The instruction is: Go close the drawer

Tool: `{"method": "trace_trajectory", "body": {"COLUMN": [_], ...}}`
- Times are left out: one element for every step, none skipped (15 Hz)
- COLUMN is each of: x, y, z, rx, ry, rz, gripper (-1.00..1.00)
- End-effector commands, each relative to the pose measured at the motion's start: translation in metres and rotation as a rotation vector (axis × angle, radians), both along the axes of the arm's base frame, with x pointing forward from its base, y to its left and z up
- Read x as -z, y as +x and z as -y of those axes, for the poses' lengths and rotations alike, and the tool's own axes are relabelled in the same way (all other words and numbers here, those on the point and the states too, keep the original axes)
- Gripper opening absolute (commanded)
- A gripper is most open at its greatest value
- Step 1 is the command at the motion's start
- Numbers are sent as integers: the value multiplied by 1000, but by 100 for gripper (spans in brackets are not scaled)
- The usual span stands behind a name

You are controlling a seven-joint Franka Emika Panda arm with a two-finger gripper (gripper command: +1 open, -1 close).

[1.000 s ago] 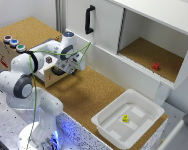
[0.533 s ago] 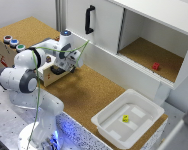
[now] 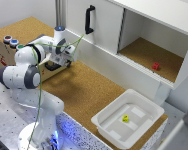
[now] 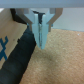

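The drawer (image 3: 52, 74) is a pale-wood front low on the wooden box (image 3: 5, 54) at the exterior view's left. My gripper (image 3: 58, 64) is right up against that front, and the arm's white wrist hides part of it. In the wrist view the gripper (image 4: 40, 44) is shut, its two grey fingers pressed together with nothing between them. Its tips sit just beside the drawer's black bar handle (image 4: 19, 56). Pale wood with blue marks (image 4: 5, 47) shows past the handle. How far out the drawer stands cannot be told.
A large white cabinet door with a vertical black handle (image 3: 89, 20) stands behind the arm. The open compartment beside it holds a small red object (image 3: 156, 66). A white plastic bin (image 3: 144, 131) with a small yellow object (image 3: 125, 118) sits on the cork at the front right. Coloured buttons (image 3: 11, 41) top the box.
The gripper has moved toward the exterior view's left, closer to the wooden box. Its fingers stay shut.
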State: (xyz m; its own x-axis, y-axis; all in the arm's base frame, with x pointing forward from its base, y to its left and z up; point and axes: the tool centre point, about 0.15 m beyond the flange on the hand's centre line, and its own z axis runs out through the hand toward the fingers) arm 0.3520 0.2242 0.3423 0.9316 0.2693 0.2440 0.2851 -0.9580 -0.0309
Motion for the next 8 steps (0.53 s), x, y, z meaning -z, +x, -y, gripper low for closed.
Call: {"method": "trace_trajectory", "body": {"x": [-1, -6, -10, -13, -13, -11, -10, -10], "y": [27, 28, 27, 26, 24, 23, 21, 18], "z": [-62, -72, -78, -79, -74, -64, -51, -40], "rx": [-107, -137, -157, -155, -138, -107, -75, -49], "ry": [-3, 7, 5, 1, -1, -4, -13, -37], "rz": [-44, -36, -22, -10, -8, -17, -21, -14], "gripper": [-100, -100, -100, -100, -100, -100, -100, -100]}}
